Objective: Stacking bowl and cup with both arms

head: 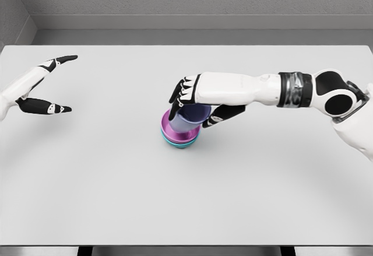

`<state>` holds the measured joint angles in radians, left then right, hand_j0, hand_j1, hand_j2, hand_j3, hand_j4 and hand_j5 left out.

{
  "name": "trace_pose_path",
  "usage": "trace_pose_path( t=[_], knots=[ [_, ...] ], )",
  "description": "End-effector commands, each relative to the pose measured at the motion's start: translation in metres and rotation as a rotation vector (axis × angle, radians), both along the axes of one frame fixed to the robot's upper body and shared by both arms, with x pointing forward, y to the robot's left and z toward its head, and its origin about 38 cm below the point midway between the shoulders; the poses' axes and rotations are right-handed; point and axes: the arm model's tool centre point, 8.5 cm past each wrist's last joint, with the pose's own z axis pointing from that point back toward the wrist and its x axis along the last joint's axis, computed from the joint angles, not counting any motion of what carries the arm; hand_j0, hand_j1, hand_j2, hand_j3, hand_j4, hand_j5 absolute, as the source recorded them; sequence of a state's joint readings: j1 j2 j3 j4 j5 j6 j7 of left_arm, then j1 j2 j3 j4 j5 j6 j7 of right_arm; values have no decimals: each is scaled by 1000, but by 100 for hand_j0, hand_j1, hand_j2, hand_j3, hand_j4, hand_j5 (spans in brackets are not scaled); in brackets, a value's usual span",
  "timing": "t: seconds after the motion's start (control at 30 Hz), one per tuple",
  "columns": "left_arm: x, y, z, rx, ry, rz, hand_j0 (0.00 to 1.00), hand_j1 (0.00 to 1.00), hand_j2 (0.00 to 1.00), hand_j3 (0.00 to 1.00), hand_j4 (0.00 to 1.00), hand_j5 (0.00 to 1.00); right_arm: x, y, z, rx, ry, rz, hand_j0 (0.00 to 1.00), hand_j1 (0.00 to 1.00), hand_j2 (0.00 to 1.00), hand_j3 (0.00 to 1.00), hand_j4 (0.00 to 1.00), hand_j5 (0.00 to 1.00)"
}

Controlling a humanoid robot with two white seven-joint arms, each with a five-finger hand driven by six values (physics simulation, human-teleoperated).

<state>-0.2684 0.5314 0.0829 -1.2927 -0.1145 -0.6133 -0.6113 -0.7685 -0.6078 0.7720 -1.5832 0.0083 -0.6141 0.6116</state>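
Stacked bowls sit around mid-table, a purple one nested in a teal one. Blue-ish cup is tilted and sitting down in the top bowl, and the right hand is wrapped around it, fingers on the far side, thumb on the near side. Left hand hangs way off at the left edge, fingers spread, holding nothing.

We see a lavender-blue cup above a magenta bowl; beneath that bowl, seemingly a teal one. Beside the cup, white hands show black fingers.
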Motion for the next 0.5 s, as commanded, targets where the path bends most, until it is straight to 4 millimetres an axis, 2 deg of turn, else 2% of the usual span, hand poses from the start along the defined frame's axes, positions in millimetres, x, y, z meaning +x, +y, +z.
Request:
trace_pose_path(
  t=[0.0,0.27,0.3,0.37,0.4,0.47],
  knots=[
    [0,-1,0,-11,0,0,100,100,100,100,100,100,2,0,-1,6,10,-7,68,68,68,68,68,68],
    [1,-3,-1,-22,-1,-1,100,100,100,100,100,100,3,2,-4,-1,13,-7,71,71,71,71,71,71],
    [1,-3,-1,-22,-1,-1,100,100,100,100,100,100,3,2,-4,-2,12,-7,76,76,76,76,76,76],
    [1,-3,-1,-22,-1,-1,100,100,100,100,100,100,3,3,-4,-1,12,-6,94,94,94,94,94,94],
    [1,-3,-1,-22,-1,-1,100,100,100,100,100,100,3,2,-4,-2,12,-7,98,98,98,98,98,98],
    [0,-3,-2,-22,0,0,100,100,100,100,100,100,3,2,-4,-2,12,-7,100,100,100,100,100,100]
  ],
)
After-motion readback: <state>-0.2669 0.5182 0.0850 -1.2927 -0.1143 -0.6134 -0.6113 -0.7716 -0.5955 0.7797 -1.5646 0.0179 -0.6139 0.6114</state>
